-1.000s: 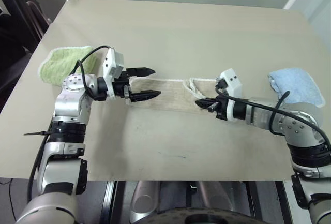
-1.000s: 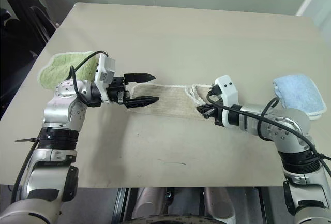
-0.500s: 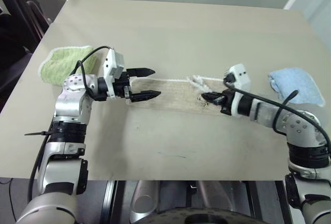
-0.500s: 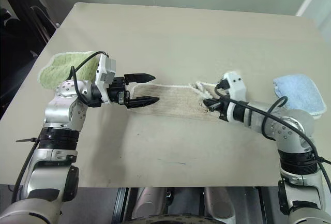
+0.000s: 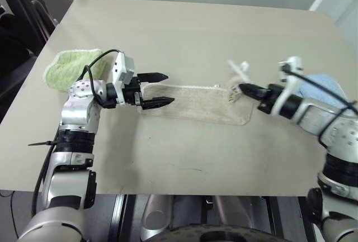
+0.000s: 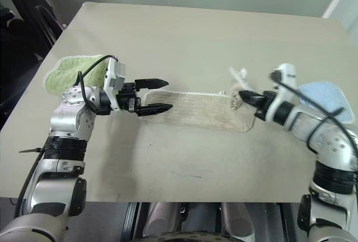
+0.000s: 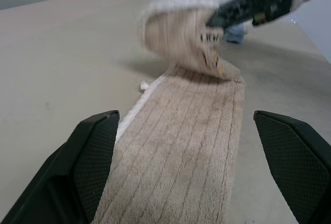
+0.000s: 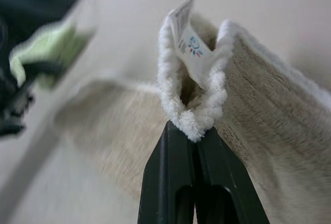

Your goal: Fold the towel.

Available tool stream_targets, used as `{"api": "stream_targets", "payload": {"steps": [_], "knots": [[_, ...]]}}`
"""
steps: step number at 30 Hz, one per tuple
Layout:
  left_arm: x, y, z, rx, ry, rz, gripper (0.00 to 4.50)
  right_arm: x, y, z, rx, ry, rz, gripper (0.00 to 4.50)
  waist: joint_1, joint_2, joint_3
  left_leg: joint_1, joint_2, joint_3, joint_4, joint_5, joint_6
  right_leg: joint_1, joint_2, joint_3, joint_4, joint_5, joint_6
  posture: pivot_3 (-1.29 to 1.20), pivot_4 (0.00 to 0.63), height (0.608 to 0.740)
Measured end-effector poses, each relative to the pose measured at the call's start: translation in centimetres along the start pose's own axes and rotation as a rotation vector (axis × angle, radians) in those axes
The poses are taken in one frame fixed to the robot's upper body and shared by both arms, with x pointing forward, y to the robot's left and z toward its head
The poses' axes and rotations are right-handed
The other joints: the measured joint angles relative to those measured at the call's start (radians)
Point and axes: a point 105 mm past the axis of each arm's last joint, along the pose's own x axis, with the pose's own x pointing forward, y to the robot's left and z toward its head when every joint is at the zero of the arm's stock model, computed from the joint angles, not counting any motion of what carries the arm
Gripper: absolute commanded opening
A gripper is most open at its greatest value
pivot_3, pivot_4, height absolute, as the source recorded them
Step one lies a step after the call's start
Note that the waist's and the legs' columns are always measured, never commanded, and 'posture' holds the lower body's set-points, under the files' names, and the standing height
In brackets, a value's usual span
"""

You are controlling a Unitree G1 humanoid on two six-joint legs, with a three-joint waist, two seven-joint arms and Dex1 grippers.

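The right gripper (image 5: 241, 88) pinches the beige towel's (image 5: 193, 102) corded corner; the left gripper (image 5: 162, 89) gapes empty over its other end, green towel (image 5: 70, 67) and blue towel (image 6: 324, 94) flanking.

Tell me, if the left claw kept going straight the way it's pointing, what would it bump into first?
Probably the lifted end of the beige towel, pinched by the right claw. The left claw is open, pointing level along the strip, though depth is hard to judge.

The right gripper (image 6: 244, 95) has swung right, pulling its pinched end of the towel (image 6: 196, 109) rightward and up off the table (image 6: 196, 35)
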Motion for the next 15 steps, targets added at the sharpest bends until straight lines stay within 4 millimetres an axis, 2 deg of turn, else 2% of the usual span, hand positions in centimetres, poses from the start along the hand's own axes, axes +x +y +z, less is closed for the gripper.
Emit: {"api": "stream_targets", "payload": {"steps": [2, 5, 12, 15], "knots": [[-0.1, 0.0, 0.0, 0.002, 0.003, -0.005, 4.50, -2.0, -1.4, 0.2, 0.052, -0.041, -0.052, 0.02, 0.000, 0.000, 0.000, 0.000, 0.000, 0.000, 0.000, 0.000, 0.000, 0.000, 0.000, 0.000, 0.000, 0.000, 0.000, 0.00, 0.150, 0.697], [-0.3, 0.2, 0.0, 0.003, 0.008, -0.001, 4.50, -3.8, -2.6, -0.1, 0.101, -0.069, -0.114, 0.02, -0.001, 0.000, 0.000, 0.001, 0.000, 0.000, -0.001, 0.000, 0.000, 0.001, 0.000, 0.000, 0.000, 0.000, 0.000, 0.00, 0.150, 0.697], [0.0, 0.7, 0.5, 0.025, 0.013, -0.017, 4.50, -7.6, -5.1, -3.2, 0.214, -0.071, -0.285, 0.02, -0.001, 0.000, 0.000, 0.001, 0.000, 0.000, 0.000, 0.000, 0.000, 0.002, 0.000, 0.001, 0.000, -0.001, 0.002, 0.00, 0.150, 0.697], [0.1, 0.8, 0.3, 0.019, 0.016, -0.018, 4.50, -9.4, -6.0, -2.9, 0.221, -0.108, -0.343, 0.02, 0.000, 0.000, 0.000, 0.001, 0.000, 0.000, 0.000, -0.001, 0.000, 0.002, 0.000, 0.001, -0.001, -0.005, 0.009, 0.00, 0.150, 0.697]]}}
